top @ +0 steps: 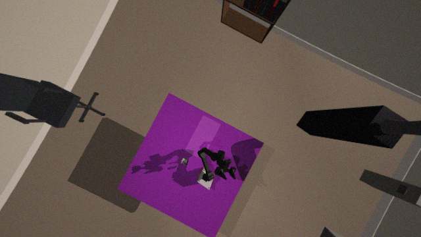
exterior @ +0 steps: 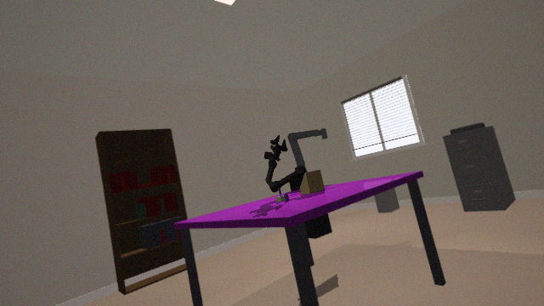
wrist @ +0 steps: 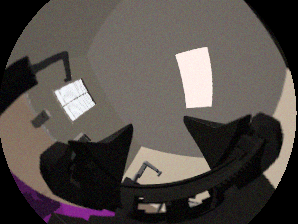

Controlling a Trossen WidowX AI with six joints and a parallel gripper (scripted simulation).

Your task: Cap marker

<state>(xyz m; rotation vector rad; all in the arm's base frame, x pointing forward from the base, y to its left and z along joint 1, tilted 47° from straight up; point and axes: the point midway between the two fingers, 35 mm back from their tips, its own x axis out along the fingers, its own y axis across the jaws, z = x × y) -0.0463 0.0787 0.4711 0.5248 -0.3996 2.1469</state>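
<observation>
Jaws spread wide, empty, aimed at the ceiling. The marker in its holder block (exterior: 280, 197) stands well below on the purple tabletop (exterior: 348, 191); the cap can't be distinguished. Descending blind risks toppling it.

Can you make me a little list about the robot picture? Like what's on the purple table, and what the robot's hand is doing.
table: purple, four dark legs
arm: black, folded up above the table
gripper: open, holding nothing, pointing up toward the ceiling
holder block: small, grey, on the table beside the arm
marker and cap: too small to tell apart
room: bookshelf, window, cabinet
</observation>
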